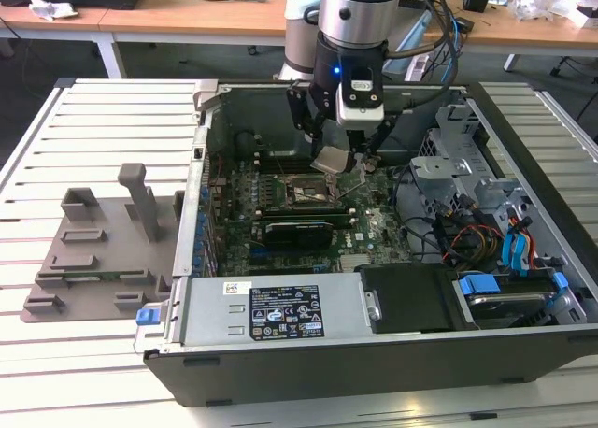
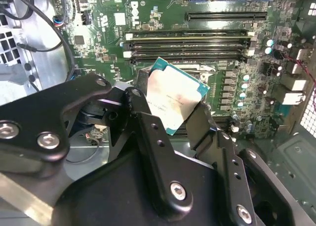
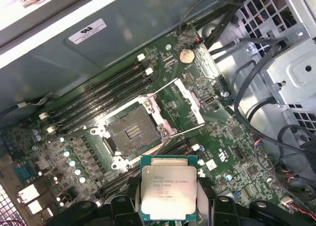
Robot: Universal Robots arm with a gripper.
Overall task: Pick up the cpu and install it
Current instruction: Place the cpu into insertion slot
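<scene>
Exterior view, gripper: the gripper (image 1: 338,159) hangs inside the open computer case (image 1: 280,306), over the motherboard (image 1: 308,232).
Exterior view, cpu: the cpu (image 1: 332,160) is pinched in the gripper, clear of the board, its silver top tilted.
Exterior view, socket: the open socket (image 1: 304,192) lies lower, a little toward the exterior view's left of the chip.
Exterior view, tray: the grey plastic tray (image 1: 93,250) sits well apart, outside the case on the exterior view's left.
Second wrist view, grip: the two black fingers (image 2: 143,117) press on opposite edges of the cpu (image 2: 175,95). The memory slots (image 2: 185,43) lie beyond it.
First wrist view, cpu: the cpu (image 3: 168,191) is off the board, not yet seated.
First wrist view, socket: the socket (image 3: 132,132) is bare, its metal frame (image 3: 190,101) swung open.
First wrist view, key relation: the socket lies beside the chip, not under it, and their edges are turned out of line. My judgement is that both offset and rotation need closing.
</scene>
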